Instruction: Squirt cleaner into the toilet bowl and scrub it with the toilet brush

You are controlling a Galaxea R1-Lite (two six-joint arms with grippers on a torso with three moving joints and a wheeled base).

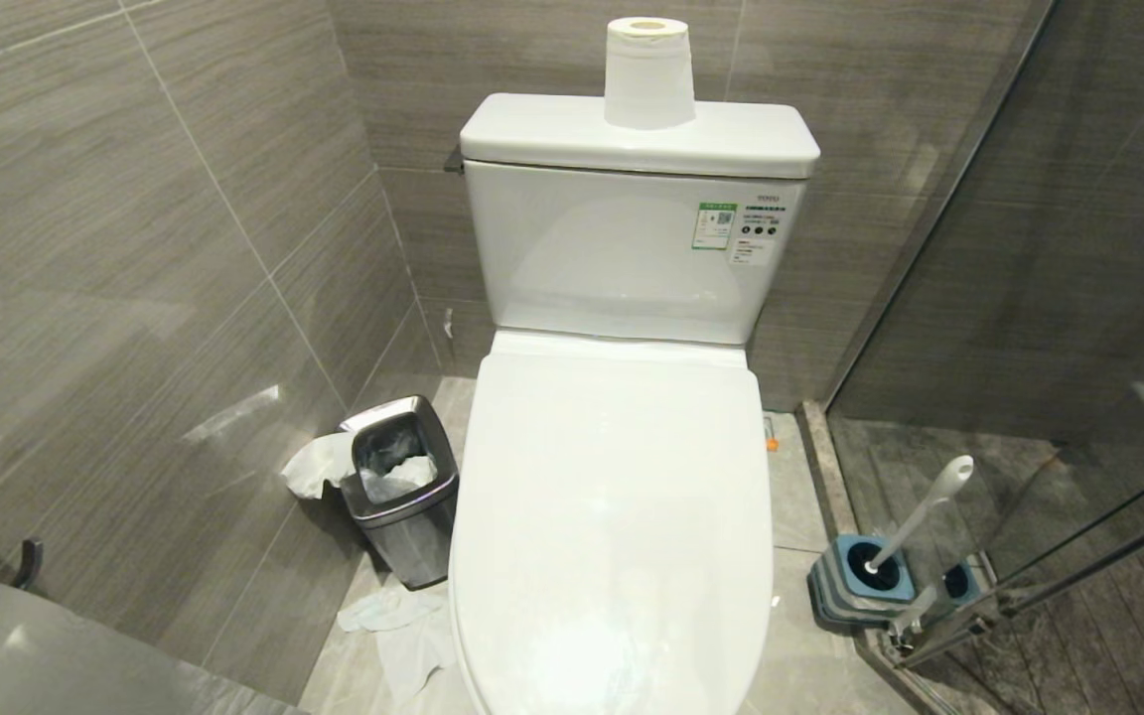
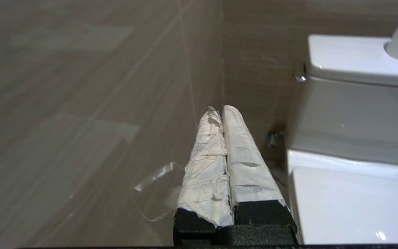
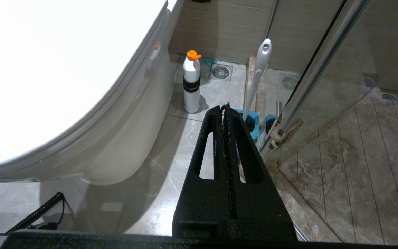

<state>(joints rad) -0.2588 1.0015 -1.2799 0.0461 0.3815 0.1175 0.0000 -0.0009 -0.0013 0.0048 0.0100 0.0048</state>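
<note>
Head view shows me the toilet bowl (image 1: 612, 536) with its lid down flat, so nothing can go into it yet. A paper roll (image 1: 645, 71) stands on the cistern lid (image 1: 552, 134), and a steel waste bin (image 1: 399, 487) sits on the floor against the bowl's left side with crumpled tissue (image 1: 388, 611) beside it. The toilet brush (image 1: 920, 516) leans in its blue holder (image 1: 855, 586) on the floor at the bowl's right, hard against the glass shower door (image 1: 1059, 298).

Neither arm shows in that view. From the left wrist camera, the left gripper (image 2: 221, 110) has its tape-wrapped jaws pressed together, holding nothing, pointed at the wall corner beside the cistern. From the right wrist camera, the right gripper (image 3: 226, 107) is likewise closed and empty, hanging over the floor with the brush handle just beyond it. There I also see a white bottle with an orange cap (image 3: 191, 84) standing on the floor beside the bowl's base; I take it for the cleaner.

My worries: the lid is glossy and lies flush, so closed jaws may slip off its edge when lifting it. A lid thrown back hard could knock the paper roll off. The brush handle is slim and tilted, close to the glass, so a careless reach could strike the door or tip the holder.
</note>
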